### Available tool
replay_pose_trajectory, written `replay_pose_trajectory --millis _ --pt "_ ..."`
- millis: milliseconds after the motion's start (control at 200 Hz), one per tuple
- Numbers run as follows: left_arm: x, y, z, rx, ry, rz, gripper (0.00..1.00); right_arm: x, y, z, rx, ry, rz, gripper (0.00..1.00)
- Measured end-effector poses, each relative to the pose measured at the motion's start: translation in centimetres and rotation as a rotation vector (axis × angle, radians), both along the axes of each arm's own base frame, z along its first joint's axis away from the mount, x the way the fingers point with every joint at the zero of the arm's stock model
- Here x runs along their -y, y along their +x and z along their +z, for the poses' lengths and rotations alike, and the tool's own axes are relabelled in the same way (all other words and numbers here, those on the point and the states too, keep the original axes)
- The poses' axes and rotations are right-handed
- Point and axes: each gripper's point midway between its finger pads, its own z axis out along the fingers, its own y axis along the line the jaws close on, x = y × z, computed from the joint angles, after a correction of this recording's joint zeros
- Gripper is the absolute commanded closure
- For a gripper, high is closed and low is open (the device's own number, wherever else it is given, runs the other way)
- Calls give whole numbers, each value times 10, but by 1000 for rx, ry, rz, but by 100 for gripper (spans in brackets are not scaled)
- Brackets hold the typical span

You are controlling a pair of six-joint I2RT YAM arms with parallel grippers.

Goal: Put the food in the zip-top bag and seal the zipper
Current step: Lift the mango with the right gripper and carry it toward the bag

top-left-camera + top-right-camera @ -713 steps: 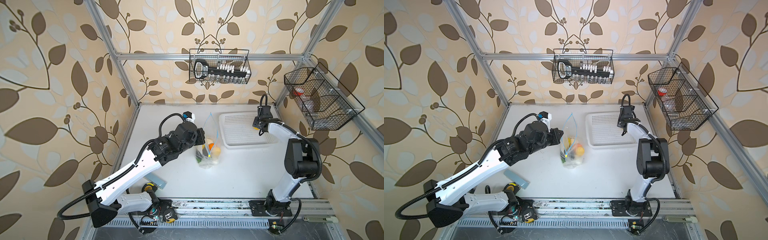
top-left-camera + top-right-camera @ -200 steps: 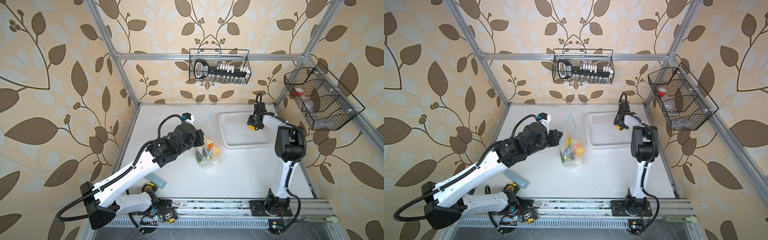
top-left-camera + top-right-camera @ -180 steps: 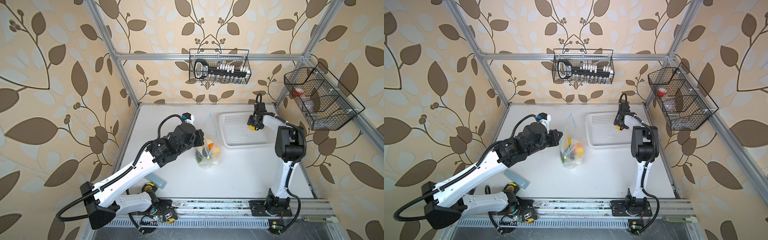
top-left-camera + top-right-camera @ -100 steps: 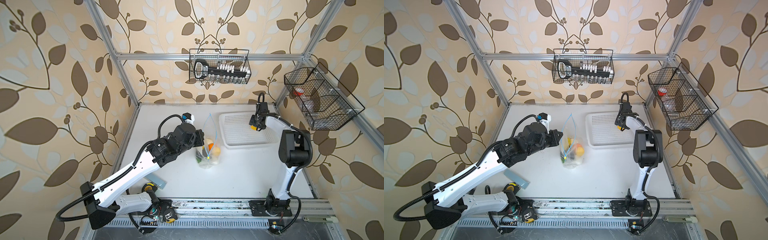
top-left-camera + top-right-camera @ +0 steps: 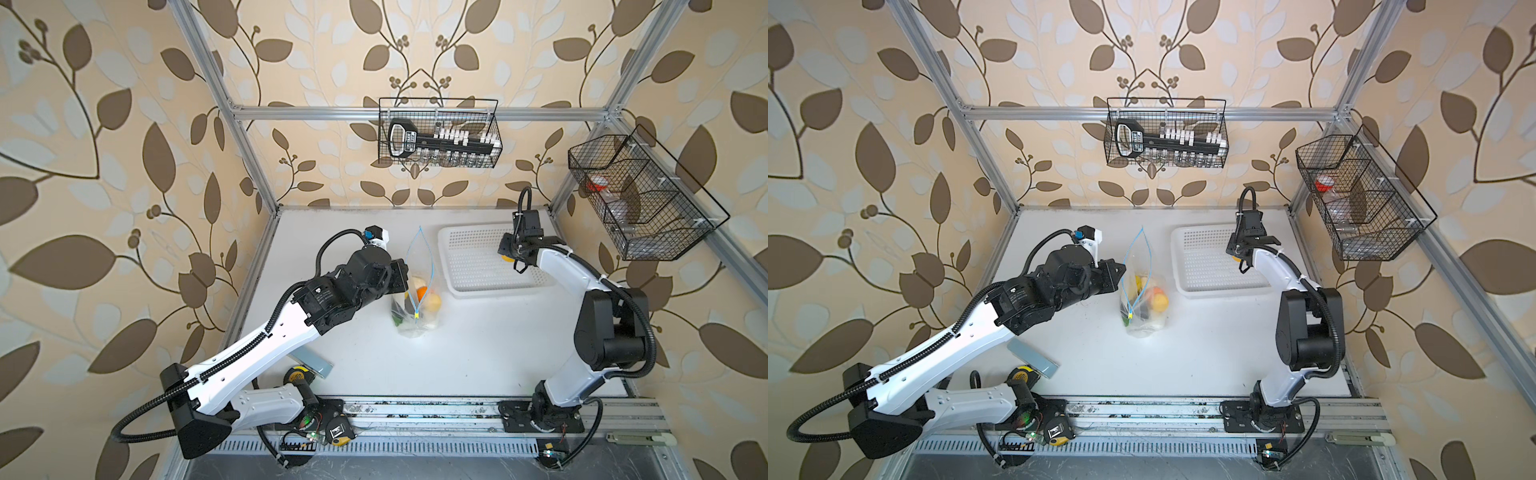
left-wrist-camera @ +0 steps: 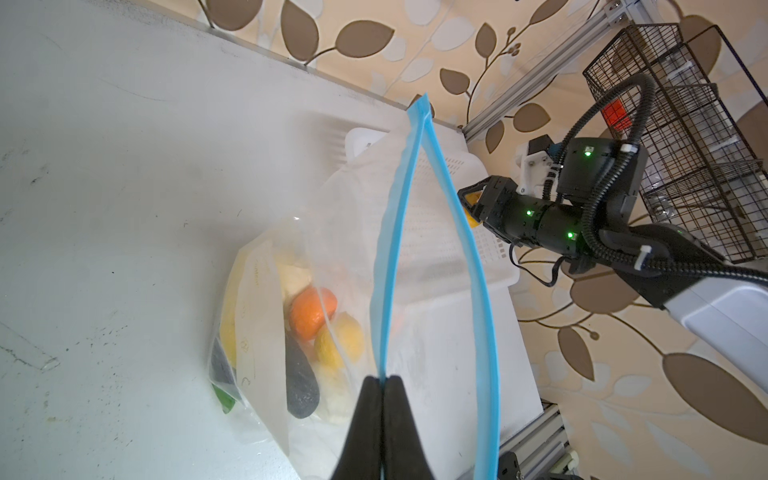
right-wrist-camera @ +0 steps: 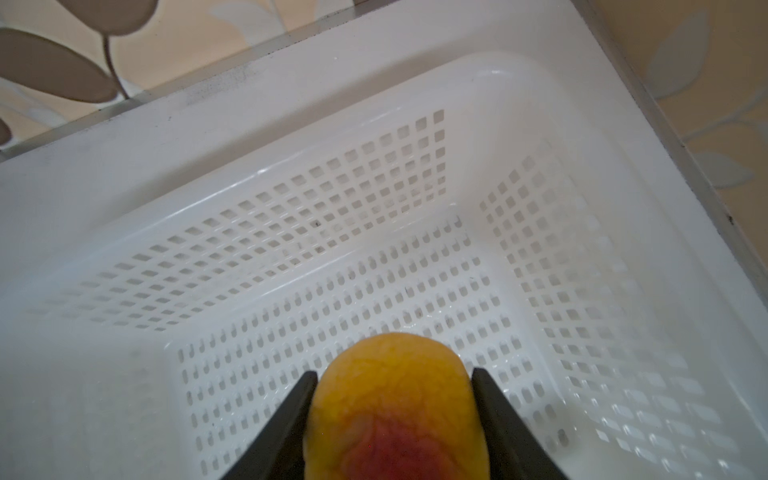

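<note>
at the left of the table (image 5: 457, 357), my left gripper (image 6: 381, 379) has its jaws pinched tight on one lip of the zipper (image 6: 390, 266). that grip holds the bag (image 5: 417, 328) upright. the other lip bows away, so the mouth is a narrow leaf-shaped gap. low in the bag lie an orange (image 6: 312, 316), a lemon (image 6: 340, 341), dark pieces (image 6: 299, 382) and more that i can't sort out through the plastic. the bag stands mid-table, just beside the basket (image 7: 291, 232).

further right, over the basket, my right gripper (image 7: 394, 376) has a jaw pressed on each side of the peach (image 7: 395, 415), gripping it. whether the peach is off the basket floor i can't tell. i see no other food in the basket.

i judge this the last loading step: the peach is gripped but not yet over the bag. the next move calls for lifting clear of the basket wall, crossing left and coming down square over the gap. release should be low, so the peach doesn't catch a lip or tip the bag. sealing comes after.
</note>
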Motion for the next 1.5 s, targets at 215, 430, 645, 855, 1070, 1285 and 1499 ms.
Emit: replay_pose_trajectory --millis 215,430,645,855,1070,1285,1499 --pt "0 0 0 -1 -1 -2 100 -29 -20 30 84 3 66 49" --pt "1 -1 0 -4 -6 -4 100 -65 -38 74 190 29 161 49" --pt "3 0 -2 -10 -1 -5 100 -103 -65 114 276 71 277 49" --pt "6 3 -1 -12 0 -6 100 -142 -90 138 315 115 401 51" --pt "9 4 7 -3 -14 -12 100 -191 -110 179 384 158 554 51" --pt "10 4 8 -5 -18 -19 100 -228 -132 220 464 206 673 52" --pt "11 4 8 -6 -17 -20 100 -264 -156 234 490 233 782 53"
